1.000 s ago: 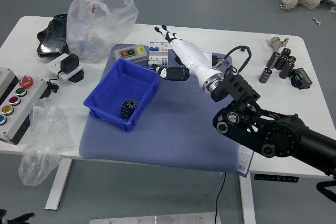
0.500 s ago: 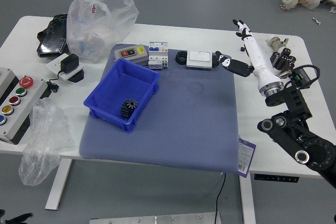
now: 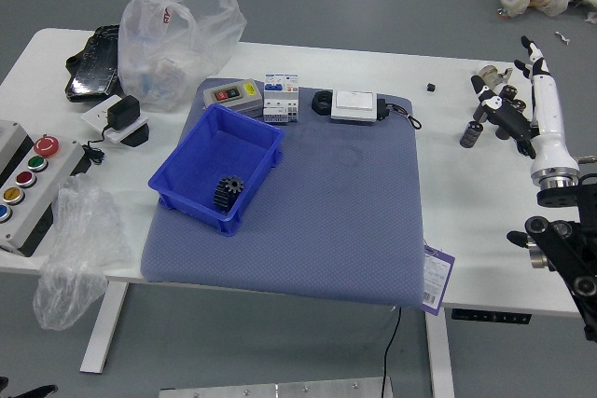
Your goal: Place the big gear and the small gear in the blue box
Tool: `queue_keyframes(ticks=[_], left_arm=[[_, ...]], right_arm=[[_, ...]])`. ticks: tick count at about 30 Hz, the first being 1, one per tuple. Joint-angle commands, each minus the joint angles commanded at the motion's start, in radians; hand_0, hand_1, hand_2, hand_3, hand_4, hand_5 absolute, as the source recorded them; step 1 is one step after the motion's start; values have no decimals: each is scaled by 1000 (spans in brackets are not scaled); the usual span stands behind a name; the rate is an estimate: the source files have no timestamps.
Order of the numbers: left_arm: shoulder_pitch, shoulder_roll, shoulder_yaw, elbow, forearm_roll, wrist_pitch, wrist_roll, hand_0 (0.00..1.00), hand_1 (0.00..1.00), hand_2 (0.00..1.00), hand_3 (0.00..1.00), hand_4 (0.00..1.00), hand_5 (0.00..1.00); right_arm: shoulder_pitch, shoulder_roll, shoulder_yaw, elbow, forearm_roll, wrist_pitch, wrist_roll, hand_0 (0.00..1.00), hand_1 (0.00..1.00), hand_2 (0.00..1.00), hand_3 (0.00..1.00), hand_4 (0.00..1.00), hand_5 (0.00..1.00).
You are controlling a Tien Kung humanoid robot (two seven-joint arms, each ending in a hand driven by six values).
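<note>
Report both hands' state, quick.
Right hand: open, fingers spread, nothing in its grasp.
Left hand: only a sliver shows at the bottom-left corner; open or closed can't be told.

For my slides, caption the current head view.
Black gearing inside a blue box on a mat, the robot's right hand open at the right.

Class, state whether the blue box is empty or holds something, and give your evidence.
Not empty: a black gear, teeth showing, lies inside the blue box.
</note>
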Motion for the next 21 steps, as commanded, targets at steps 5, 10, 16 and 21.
queue_keyframes(ticks=[5, 10, 16, 21], left_arm=[[-7, -4, 3, 2, 0, -2, -6, 625, 369, 451, 703, 742, 512], [-10, -10, 19, 3, -16, -1, -16, 625, 369, 451, 703, 742, 512], [-8, -4, 17, 2, -19, -2, -7, 624, 327, 437, 702, 742, 513], [-6, 20, 84, 10, -87, -2, -40, 622, 304, 414, 702, 742, 516]], right_arm=[[-6, 7, -2, 2, 83, 3, 48, 753, 830, 998, 998, 929, 710], [0, 14, -24, -6, 125, 5, 60, 753, 830, 998, 998, 929, 710], [11, 27, -45, 10, 143, 21, 41, 697, 734, 998, 998, 932, 730], [-35, 21, -35, 69, 142, 40, 7, 688, 707, 998, 998, 926, 736]])
